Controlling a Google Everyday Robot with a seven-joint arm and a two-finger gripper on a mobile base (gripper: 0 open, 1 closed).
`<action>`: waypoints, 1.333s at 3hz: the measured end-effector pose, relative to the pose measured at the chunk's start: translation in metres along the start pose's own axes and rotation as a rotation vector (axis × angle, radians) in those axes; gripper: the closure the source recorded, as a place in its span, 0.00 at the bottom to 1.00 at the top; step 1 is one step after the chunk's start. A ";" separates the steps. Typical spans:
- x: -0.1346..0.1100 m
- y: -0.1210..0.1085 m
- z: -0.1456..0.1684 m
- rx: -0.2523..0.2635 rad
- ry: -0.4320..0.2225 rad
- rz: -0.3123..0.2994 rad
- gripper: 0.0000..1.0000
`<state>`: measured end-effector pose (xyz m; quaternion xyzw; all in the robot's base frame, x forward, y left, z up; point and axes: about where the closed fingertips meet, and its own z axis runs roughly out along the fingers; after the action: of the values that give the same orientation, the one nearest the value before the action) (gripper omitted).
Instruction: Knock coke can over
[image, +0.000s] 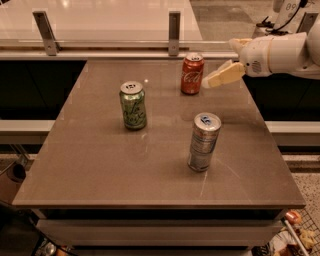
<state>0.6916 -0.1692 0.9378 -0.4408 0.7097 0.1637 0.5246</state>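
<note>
The coke can (191, 74), red-orange with white script and a silver top, stands upright near the far edge of the brown table (100, 165). My gripper (214, 79) comes in from the right on a white arm. Its cream fingertip is just to the right of the can, at about the height of its top, very close to it; I cannot tell whether it touches.
A green can (133, 105) stands upright left of centre. A taller slim silver can (203, 142) stands upright nearer the front, right of centre. A glass rail with metal posts (174, 26) runs behind the table's far edge.
</note>
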 end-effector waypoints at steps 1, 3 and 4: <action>0.004 -0.001 0.020 -0.007 -0.080 0.054 0.00; 0.014 -0.009 0.047 -0.019 -0.166 0.113 0.00; 0.014 -0.015 0.061 -0.034 -0.190 0.129 0.00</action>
<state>0.7391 -0.1415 0.9043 -0.3857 0.6806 0.2502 0.5705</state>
